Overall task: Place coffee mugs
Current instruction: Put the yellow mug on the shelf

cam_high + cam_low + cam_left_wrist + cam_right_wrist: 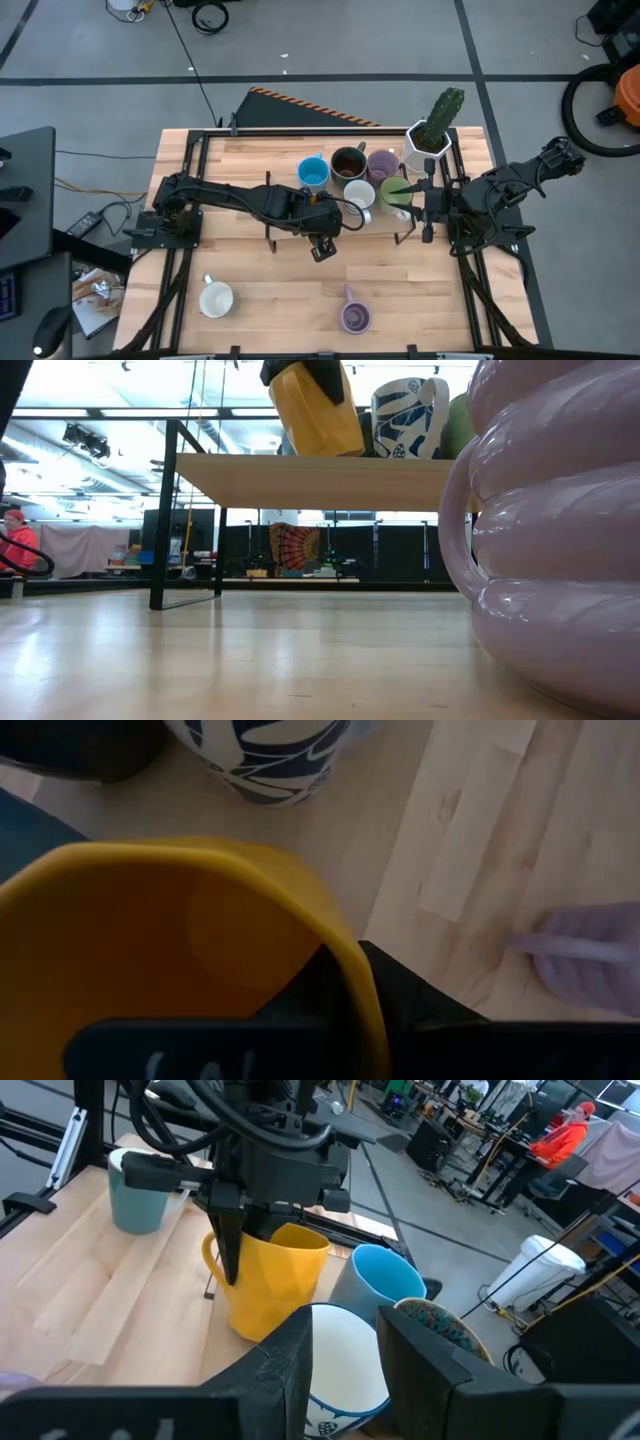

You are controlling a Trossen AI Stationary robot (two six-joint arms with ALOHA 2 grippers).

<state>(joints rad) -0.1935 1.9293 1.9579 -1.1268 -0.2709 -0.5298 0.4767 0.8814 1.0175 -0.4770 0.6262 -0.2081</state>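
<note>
Near the bench (270,300) centre, the left claw (245,1260) is closed on the rim of 1 orange-yellow mug (270,1285), with 1 finger (230,1255) outside the wall next to the handle. This mug is held tilted, long axis leaning off vertical, mouth up, just beside the mug cluster on the side toward the near edge.

Cluster along the far edge, right of centre, all upright, mouths up:
- 1 blue mug (313,174)
- 1 dark brown mug (348,162)
- 1 purple mug (383,165)
- 1 white patterned mug (360,195)
- 1 green mug (397,192)

Near edge:
- 1 white mug (215,298) toward the left corner, handle pointing to the far edge.
- 1 second purple mug (355,318) at mid-edge, handle pointing to the far edge.

Count: 8 mugs. 1 white cactus pot (427,145) stands at the far edge beside the cluster.

The right claw (412,190) sits at the green mug; its state cannot be told.
</note>
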